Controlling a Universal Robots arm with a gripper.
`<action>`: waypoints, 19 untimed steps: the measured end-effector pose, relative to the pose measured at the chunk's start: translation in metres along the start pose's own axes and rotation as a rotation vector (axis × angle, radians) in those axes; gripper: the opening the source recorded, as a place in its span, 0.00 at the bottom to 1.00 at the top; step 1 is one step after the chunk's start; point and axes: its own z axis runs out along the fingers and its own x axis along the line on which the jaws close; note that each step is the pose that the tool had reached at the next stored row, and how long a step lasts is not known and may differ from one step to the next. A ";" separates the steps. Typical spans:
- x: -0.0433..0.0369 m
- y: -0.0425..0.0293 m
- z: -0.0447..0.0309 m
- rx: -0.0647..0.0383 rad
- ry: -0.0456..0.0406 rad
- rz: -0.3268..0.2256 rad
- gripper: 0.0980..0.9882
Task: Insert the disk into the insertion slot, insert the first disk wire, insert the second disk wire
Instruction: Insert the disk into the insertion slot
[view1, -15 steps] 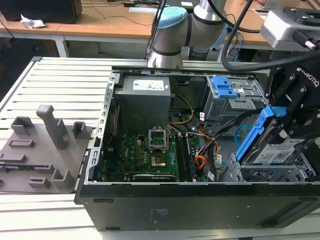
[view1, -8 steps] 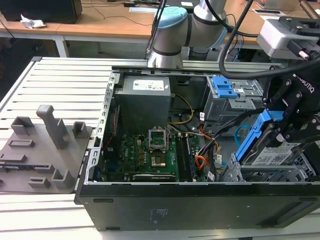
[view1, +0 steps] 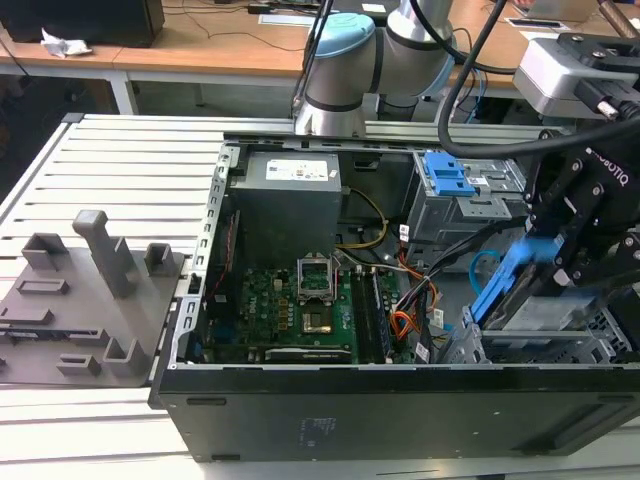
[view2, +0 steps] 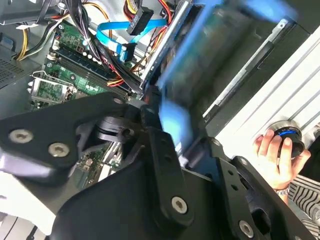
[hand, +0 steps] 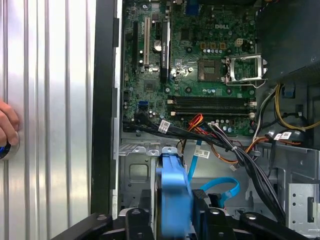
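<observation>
1. The disk (hand: 172, 195) has just been released with its blue carrier from the part-open fingers of the gripper (hand: 172, 222). It is falling tilted at the insertion slot (hand: 134, 175) and is judged not yet seated.
2. The second disk wire (hand: 222, 187) is seen looped loose beside the slot (apparently unplugged), so both wire steps are taken as left.
3. The first disk wire cannot be picked out among the tangled cables (hand: 235, 152). The disk's leading edge is hidden by the gripper's body.

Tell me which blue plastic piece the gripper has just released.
The blue carrier framing the disk, tilted at the exterior view's right, just released by the gripper. The other, a blue latch, sits on the taller grey cage.
</observation>
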 end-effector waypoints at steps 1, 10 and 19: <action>0.0000 0.0000 0.0000 0.000 0.0000 0.000 0.44; 0.0000 0.0000 0.0001 0.000 -0.0001 0.000 0.66; 0.0000 0.0000 0.0003 0.000 -0.0002 0.000 0.29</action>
